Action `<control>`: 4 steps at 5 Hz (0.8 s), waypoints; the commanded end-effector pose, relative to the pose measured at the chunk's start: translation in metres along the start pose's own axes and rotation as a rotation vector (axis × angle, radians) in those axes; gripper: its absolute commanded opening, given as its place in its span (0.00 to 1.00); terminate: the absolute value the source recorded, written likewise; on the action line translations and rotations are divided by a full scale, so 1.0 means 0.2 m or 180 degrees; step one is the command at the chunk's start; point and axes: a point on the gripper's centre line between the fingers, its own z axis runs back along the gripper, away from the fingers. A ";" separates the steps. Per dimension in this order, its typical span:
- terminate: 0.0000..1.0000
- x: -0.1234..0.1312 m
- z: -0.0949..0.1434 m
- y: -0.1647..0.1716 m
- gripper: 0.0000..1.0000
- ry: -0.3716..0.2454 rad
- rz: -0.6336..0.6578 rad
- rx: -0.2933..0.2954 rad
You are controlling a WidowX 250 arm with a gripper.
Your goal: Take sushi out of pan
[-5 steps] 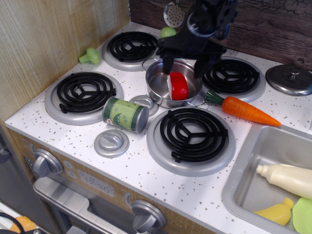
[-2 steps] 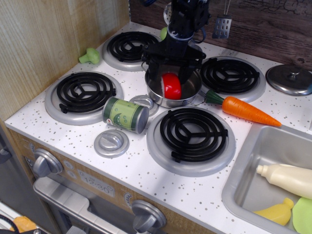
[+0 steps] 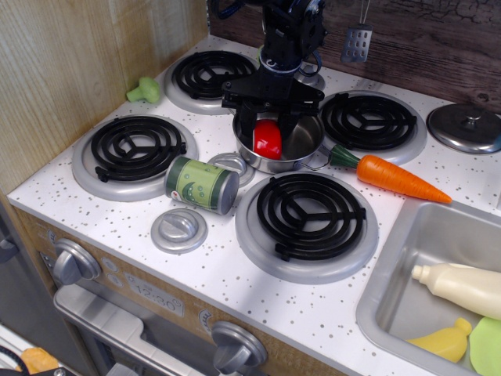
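The sushi (image 3: 268, 141) is a glossy red chunk lying in the left part of the pan (image 3: 309, 149), a small shiny steel pot between the burners. My gripper (image 3: 268, 129) hangs from the black arm straight over the pan. It is lowered into the pan, with one finger (image 3: 247, 125) on the left of the sushi and the other on its right. The jaws are closed on the sushi; both fingers press against it. The sushi's white face is hidden.
A green-labelled can (image 3: 202, 184) lies just left of the pan's front, with a small lid (image 3: 231, 164) between them. An orange carrot (image 3: 395, 176) lies to the right. Flat lids (image 3: 179, 229) (image 3: 467, 127), burners (image 3: 308, 213) and a sink (image 3: 391, 313) with a bottle (image 3: 462, 286) surround them.
The gripper swung left and came down into the pan, and its fingers narrowed around the sushi. The sushi shifted a little left inside the pan.
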 end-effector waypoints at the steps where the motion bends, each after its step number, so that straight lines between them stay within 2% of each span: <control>1: 0.00 0.07 0.24 0.06 0.00 0.0011 -0.0156 0.0119; 2: 0.00 0.09 0.38 0.13 0.00 0.0141 -0.0340 0.0302; 3: 0.00 0.10 0.42 0.23 0.00 0.0211 -0.0532 0.0306; 4: 0.00 0.08 0.41 0.37 0.00 0.0231 -0.0831 0.0240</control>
